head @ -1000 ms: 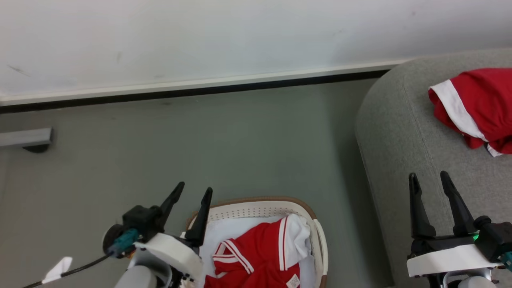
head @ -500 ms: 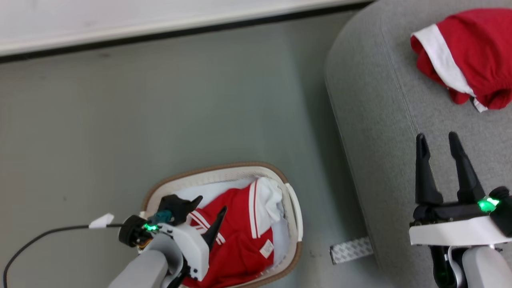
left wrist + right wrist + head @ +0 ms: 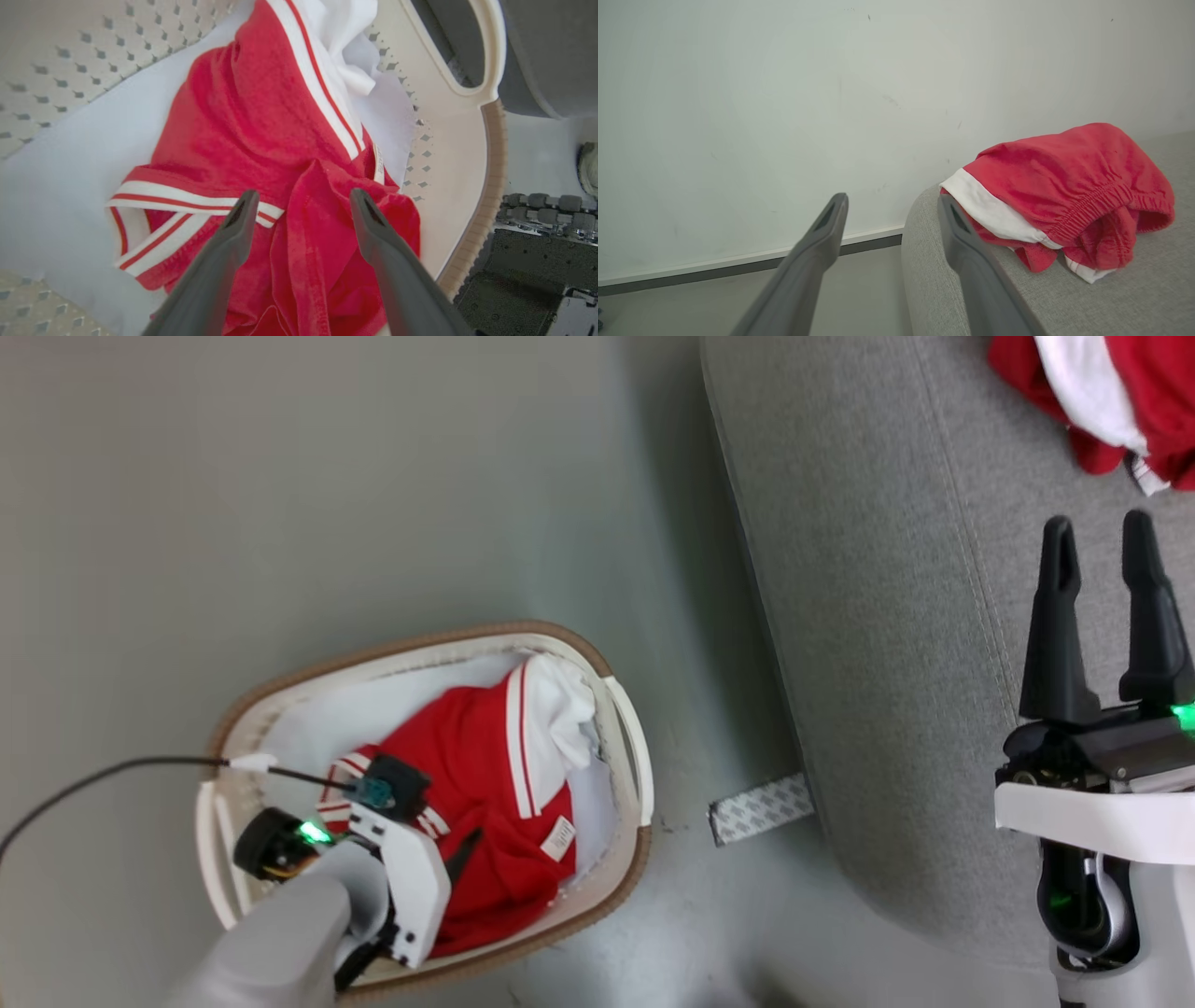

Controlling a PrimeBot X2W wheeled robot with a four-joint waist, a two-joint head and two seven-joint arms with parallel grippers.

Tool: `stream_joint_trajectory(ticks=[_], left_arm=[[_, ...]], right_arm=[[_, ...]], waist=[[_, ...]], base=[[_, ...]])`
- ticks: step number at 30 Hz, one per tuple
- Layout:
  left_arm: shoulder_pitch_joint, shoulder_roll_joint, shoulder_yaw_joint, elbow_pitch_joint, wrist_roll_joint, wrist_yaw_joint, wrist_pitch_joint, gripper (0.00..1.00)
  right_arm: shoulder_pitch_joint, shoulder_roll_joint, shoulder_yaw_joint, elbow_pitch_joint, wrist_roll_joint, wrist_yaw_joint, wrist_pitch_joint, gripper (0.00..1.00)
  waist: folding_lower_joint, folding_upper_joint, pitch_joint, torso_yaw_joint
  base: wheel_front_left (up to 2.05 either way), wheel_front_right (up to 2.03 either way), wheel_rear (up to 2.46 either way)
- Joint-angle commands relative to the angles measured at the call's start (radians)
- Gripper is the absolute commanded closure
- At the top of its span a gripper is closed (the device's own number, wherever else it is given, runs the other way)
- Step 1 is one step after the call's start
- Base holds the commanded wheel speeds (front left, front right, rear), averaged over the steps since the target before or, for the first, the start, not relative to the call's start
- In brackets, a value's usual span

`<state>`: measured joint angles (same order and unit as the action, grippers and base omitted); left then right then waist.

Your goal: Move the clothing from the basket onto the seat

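Red garment [image 3: 1167, 392] on sofa [image 3: 887, 616]: cut off by head view's top and right edges.
Shirt label [image 3: 558, 837]: print too small to read.
Basket [image 3: 420, 646]: near rim partly hidden behind left forearm [image 3: 271, 943].

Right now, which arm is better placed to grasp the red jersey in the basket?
Left. The left gripper is open inside the laundry basket, fingers astride a fold of the red jersey. The right gripper, also open, is above the grey sofa, away from the basket.
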<state>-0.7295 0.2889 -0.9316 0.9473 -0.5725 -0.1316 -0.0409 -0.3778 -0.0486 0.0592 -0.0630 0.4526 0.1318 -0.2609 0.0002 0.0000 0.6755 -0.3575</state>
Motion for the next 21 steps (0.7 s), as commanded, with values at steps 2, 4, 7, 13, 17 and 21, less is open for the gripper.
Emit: stream_joint_trajectory(ticks=[2, 4, 7, 13, 17, 21], left_arm=[[-0.035, 0.022, -0.033, 0.025, -0.047, 0.001, 0.032, 0.0], [-0.057, 0.024, -0.063, 0.03, -0.055, 0.001, 0.05, 0.0], [-0.074, 0.033, -0.113, 0.034, -0.083, 0.001, 0.091, 0.0], [-0.112, 0.056, -0.192, 0.048, -0.126, 0.001, 0.18, 0.0], [-0.128, 0.071, -0.243, 0.074, -0.151, 0.001, 0.233, 0.0], [-0.142, 0.078, -0.288, 0.101, -0.16, 0.001, 0.279, 0.0]], right_arm=[[-0.023, 0.0, 0.005, -0.033, 0.023, -0.002, -0.002, 0.0], [-0.032, 0.0, 0.007, -0.054, 0.033, -0.002, -0.002, 0.0], [-0.032, 0.0, 0.011, -0.075, 0.052, -0.002, -0.002, 0.0], [-0.034, 0.0, 0.02, -0.083, 0.073, -0.002, -0.002, 0.0], [-0.036, 0.0, 0.033, -0.082, 0.082, -0.002, -0.002, 0.0], [-0.031, 0.0, 0.043, -0.081, 0.086, -0.002, -0.002, 0.0]], waist=[[-0.0002, 0.0, 0.081, -0.05], [-0.0002, 0.0, 0.108, -0.059], [-0.0002, 0.0, 0.144, -0.071], [-0.0002, 0.0, 0.183, -0.087], [-0.0002, 0.0, 0.201, -0.103], [-0.0002, 0.0, 0.211, -0.116]], base=[[0.0, 0.0, 0.0], [0.0, 0.0, 0.0], [0.0, 0.0, 0.0], [0.0, 0.0, 0.0], [0.0, 0.0, 0.0], [0.0, 0.0, 0.0]])
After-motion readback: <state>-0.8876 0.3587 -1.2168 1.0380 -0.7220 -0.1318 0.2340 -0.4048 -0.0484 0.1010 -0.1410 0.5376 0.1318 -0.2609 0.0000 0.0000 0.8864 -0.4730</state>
